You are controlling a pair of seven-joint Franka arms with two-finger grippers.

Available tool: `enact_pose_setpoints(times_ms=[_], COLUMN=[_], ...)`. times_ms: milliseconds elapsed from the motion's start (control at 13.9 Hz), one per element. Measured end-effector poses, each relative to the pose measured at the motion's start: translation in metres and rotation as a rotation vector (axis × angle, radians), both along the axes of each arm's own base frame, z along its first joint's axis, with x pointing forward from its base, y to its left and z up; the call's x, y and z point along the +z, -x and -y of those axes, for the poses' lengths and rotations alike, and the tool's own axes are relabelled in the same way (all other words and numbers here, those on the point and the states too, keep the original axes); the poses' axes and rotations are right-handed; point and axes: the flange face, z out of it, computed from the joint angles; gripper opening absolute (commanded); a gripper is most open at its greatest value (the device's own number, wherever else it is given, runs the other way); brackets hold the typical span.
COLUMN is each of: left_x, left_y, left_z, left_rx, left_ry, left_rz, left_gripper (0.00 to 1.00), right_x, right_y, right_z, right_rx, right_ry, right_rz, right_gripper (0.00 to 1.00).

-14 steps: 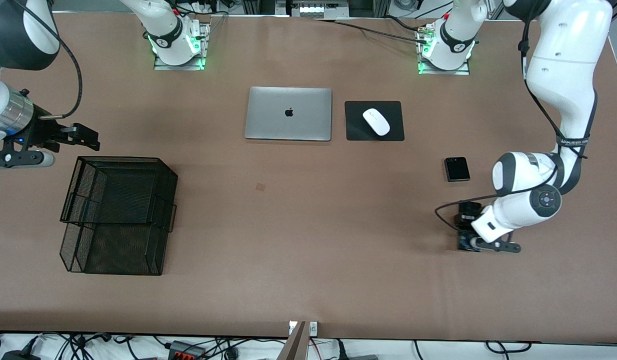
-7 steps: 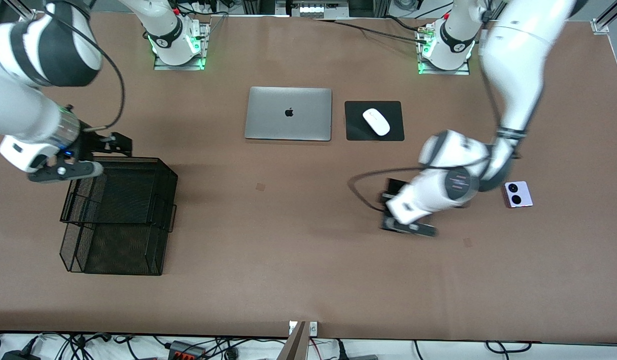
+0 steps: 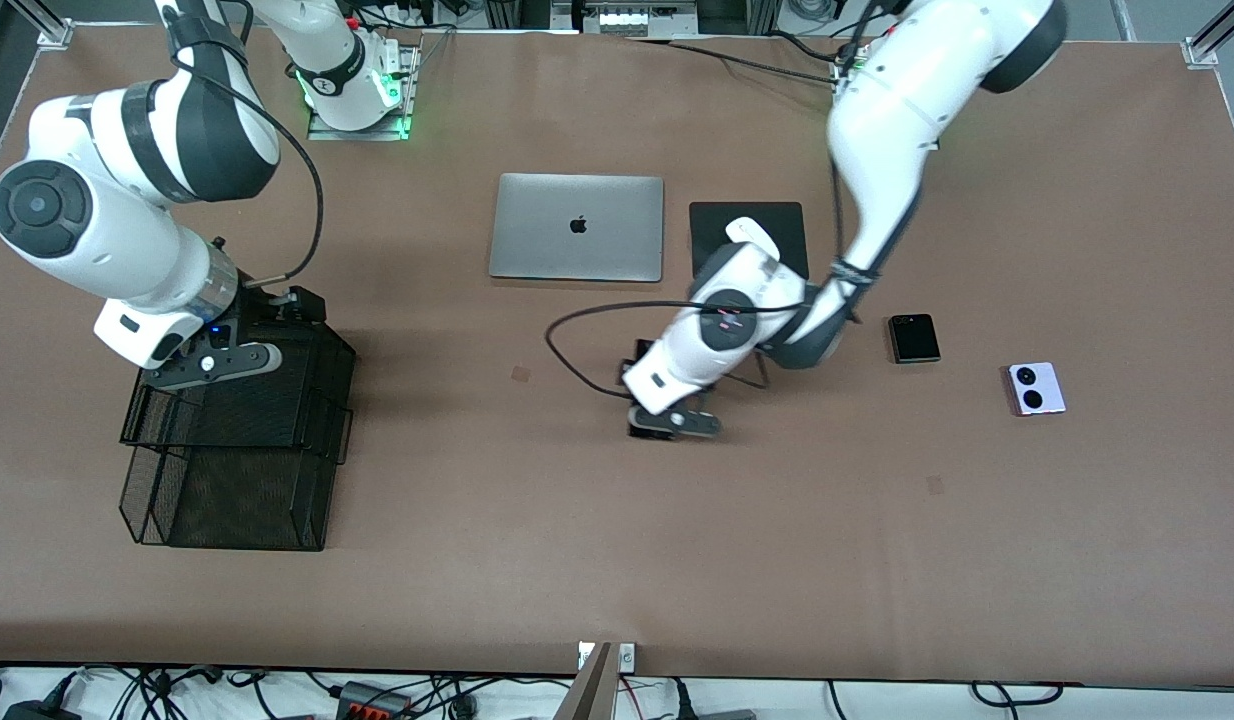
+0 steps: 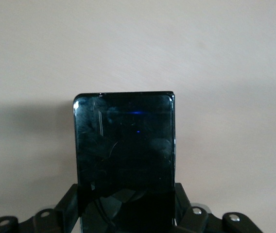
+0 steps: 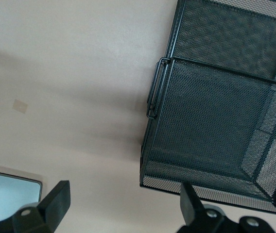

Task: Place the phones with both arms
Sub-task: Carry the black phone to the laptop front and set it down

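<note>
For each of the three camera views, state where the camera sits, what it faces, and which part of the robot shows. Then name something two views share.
Front view: high across the table, facing both arms and their bases.
Left wrist view: on the left arm's wrist, facing bare table; left gripper clamps the black phone.
Right wrist view: on the right arm's wrist, facing the mesh tray; open right gripper shows.
Shared: front and right wrist views both show the mesh tray and laptop.
</note>
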Motion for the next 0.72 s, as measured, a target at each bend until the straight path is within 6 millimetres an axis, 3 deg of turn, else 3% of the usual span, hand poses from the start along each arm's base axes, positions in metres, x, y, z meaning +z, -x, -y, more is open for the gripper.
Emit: enact_pose_setpoints(times_ms=[144, 216, 288, 360, 720], left_x=[-0.016, -0.023, -0.025, -0.023, -0.009], left_y=[0.02, 0.028, 0.032, 0.033, 0.017], left_z=[0.029, 0.039, 0.046, 0.048, 0.041], left_rx=[0.019, 0.018, 0.014, 0.013, 0.035], left_ry=[0.027, 0.033, 0.035, 0.038, 0.052], left_rz=[0.012, 0.012, 0.016, 0.019, 0.046], left_gripper=[0.34, 0.53, 0.9, 1.0, 1.0], right_x=[-0.008, -0.011, -0.014, -0.017, -0.012], right_y=[-0.002, -0.002, -0.003, -0.004, -0.007], right_z=[0.001, 0.002, 0.003, 0.003, -0.002], right_rx=[-0.003, -0.006, -0.008, -0.009, -0.001], right_ry=[0.003, 0.004, 0.005, 0.005, 0.0], right_rz=[-0.012, -0.017, -0.022, -0.02, 0.002], right_gripper=[1.0, 1.0, 1.0, 1.0, 1.0])
